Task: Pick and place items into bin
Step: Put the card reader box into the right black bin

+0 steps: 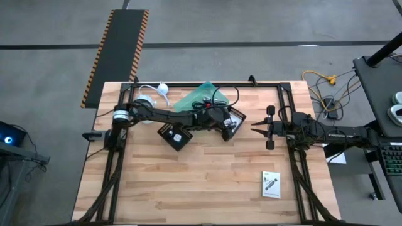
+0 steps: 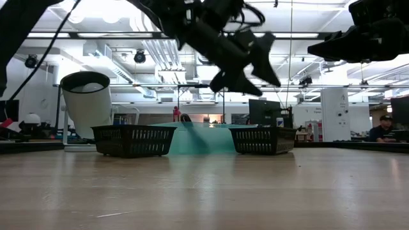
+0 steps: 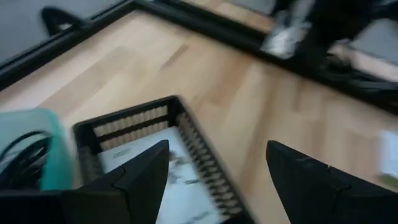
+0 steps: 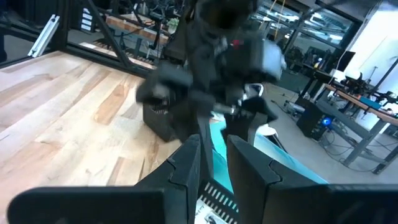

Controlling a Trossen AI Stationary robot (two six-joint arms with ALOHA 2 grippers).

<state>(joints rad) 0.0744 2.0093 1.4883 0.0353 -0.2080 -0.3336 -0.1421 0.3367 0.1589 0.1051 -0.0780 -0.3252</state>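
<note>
The left gripper (image 3: 217, 171) hangs above the right bin (image 1: 233, 118), fingers spread, holding nothing. A white packet (image 1: 271, 184), well apart from that bin, looks light, flat, probably slippery; pinch its edge.

packet (image 3: 163, 163) in bin (image 3: 205, 163) — table's rear

The worktop (image 1: 188, 182) is pale, smooth planked wood; the bins (image 2: 133, 140) are matt black slotted plastic, the right one holding a glossy white packet (image 3: 180, 186).
</note>
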